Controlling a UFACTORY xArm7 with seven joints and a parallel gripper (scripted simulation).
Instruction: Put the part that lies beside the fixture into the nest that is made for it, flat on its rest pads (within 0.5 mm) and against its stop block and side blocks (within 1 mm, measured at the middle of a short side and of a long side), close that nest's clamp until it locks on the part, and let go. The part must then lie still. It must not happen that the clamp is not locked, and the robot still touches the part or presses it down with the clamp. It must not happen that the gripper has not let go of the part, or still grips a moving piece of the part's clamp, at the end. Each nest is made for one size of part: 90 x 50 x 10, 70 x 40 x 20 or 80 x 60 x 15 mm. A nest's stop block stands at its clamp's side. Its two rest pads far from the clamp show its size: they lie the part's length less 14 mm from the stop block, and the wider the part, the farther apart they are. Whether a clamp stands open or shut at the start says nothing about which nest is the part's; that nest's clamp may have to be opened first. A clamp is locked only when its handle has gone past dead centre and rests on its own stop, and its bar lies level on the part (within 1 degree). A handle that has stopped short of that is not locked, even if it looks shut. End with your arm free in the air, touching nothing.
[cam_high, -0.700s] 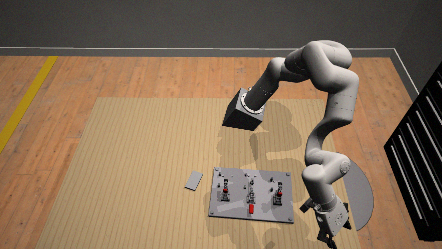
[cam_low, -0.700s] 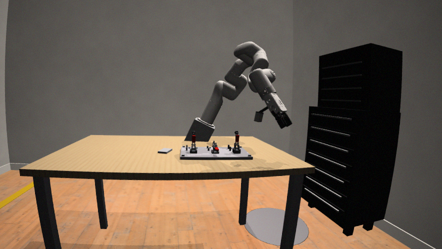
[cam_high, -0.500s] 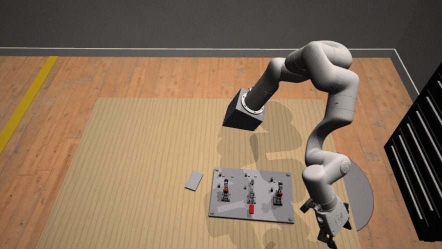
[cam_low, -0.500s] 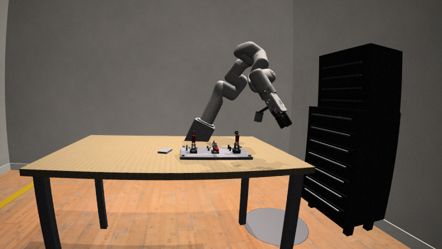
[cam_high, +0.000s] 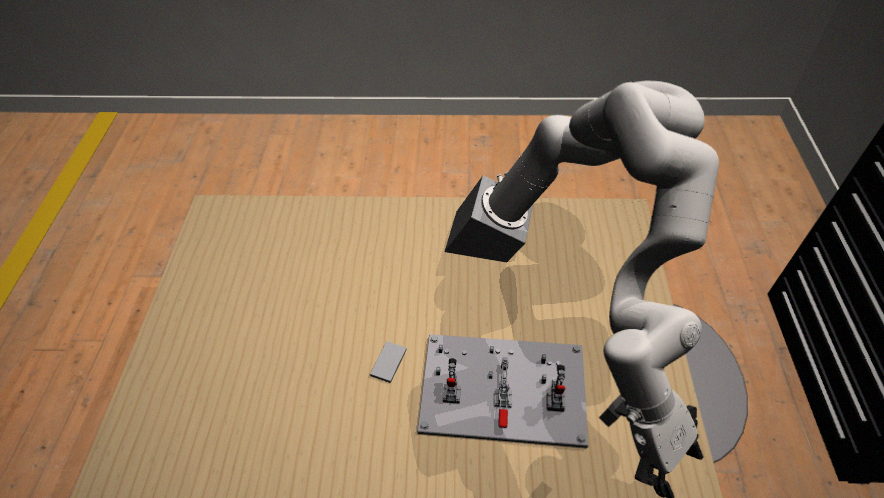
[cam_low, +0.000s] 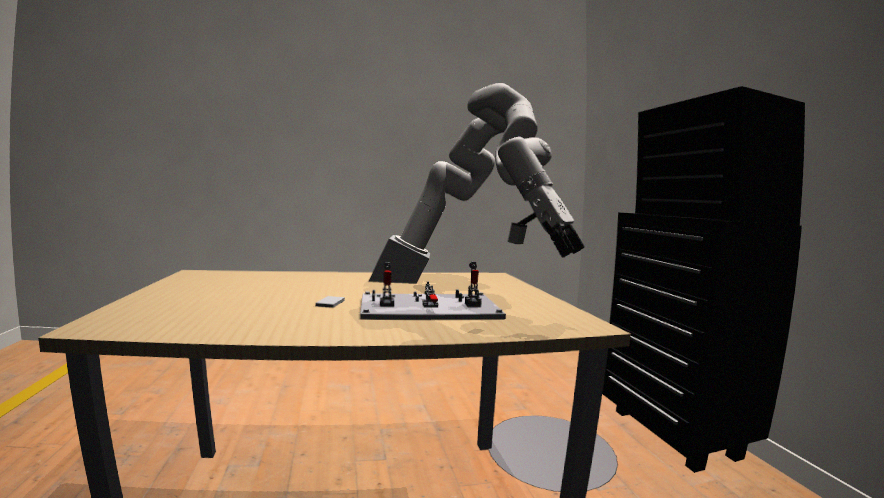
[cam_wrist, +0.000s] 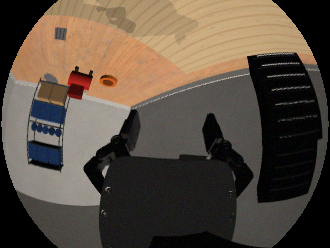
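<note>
Fixture plate (cam_high: 463, 428) (cam_low: 433, 316) taken as landmark; it is borne by the wooden counter (cam_high: 266, 309) (cam_low: 216, 309) (cam_wrist: 225, 35). The flat grey rectangular part (cam_high: 388, 361) (cam_low: 330, 301) is found lying on the counter just beside the plate's short edge, on the side away from the pincer (cam_high: 681, 475) (cam_low: 575, 247) (cam_wrist: 172, 115). A narrow strip of bare wood is seen between part and plate; the two do not touch. Wider room is left on the part's far side from the plate, and its edges are unobstructed there.

The pincer is released, its fingers spread wide with nothing between them. It is held well above the plate's level and well apart from it, towards the drawer cabinet (cam_high: 828, 346) (cam_low: 711, 309) (cam_wrist: 287, 165).

Count: one part, one plate, three toggle clamps in a row on the plate, four corner screws. On the two outer clamps (cam_high: 451, 389) (cam_high: 557, 395) (cam_low: 387, 290) (cam_low: 473, 290) the red-gripped handles are upright; on the middle clamp (cam_high: 503, 395) (cam_low: 429, 301) the handle is laid down, its red grip (cam_high: 502, 418) (cam_low: 433, 298) pointing towards the plate's long edge opposite the arm's pedestal (cam_high: 482, 238) (cam_low: 386, 266). Whether any clamp is locked cannot be told.
</note>
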